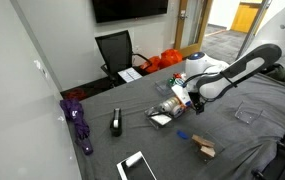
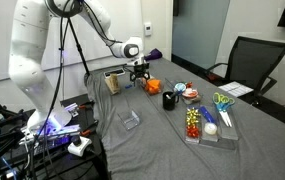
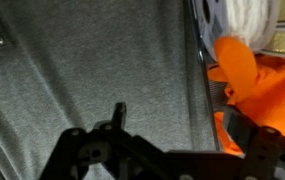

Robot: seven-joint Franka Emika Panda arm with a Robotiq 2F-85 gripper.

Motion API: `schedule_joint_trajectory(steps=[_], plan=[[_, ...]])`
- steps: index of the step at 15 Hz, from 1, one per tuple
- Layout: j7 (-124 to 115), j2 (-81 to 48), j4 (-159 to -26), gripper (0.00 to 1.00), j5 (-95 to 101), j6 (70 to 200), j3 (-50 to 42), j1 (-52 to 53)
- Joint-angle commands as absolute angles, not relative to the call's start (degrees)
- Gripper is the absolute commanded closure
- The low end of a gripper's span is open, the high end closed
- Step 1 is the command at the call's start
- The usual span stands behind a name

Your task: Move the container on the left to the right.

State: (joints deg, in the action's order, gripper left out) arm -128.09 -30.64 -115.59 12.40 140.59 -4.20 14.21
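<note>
The container point(image 1: 163, 113) is a shallow clear plastic tray with orange items, lying on the grey cloth; it also shows in an exterior view point(image 2: 151, 86). In the wrist view its clear wall point(image 3: 196, 60) runs up the frame, with orange pieces point(image 3: 262, 85) and a white-and-dark piece point(image 3: 244, 15) inside. My gripper point(image 3: 182, 125) is open and straddles that wall: one finger is outside above the cloth, the other is inside over the orange pieces. It shows in both exterior views point(image 1: 179, 100) point(image 2: 139, 74), low over the container.
A plain clear plastic box point(image 2: 131, 121) point(image 1: 245, 114) lies apart. A dark cup point(image 2: 169, 99) and a tray of small items point(image 2: 210, 122) stand nearby. A purple cloth point(image 1: 79, 120), a black object point(image 1: 116, 122), a white device point(image 1: 135, 166) and a wooden block point(image 1: 204, 148) lie on the table.
</note>
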Motion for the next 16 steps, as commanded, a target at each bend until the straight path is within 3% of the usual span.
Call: schedule_joint_trajectory(steps=[1, 8, 9, 10, 16], plan=[[-128.0, -33.5, -113.6, 0.00, 10.3, 143.3, -4.3, 13.5], [-128.2, -37.6, -110.7, 0.00, 6.9, 146.2, -4.8, 13.6], [-128.0, -38.0, -110.4, 0.09, 6.6, 146.3, -4.8, 13.6], [-127.8, -38.2, -109.9, 0.26, 6.5, 145.9, -4.9, 13.6], [-127.6, -38.9, -109.0, 0.69, 6.3, 145.0, -5.3, 13.8]])
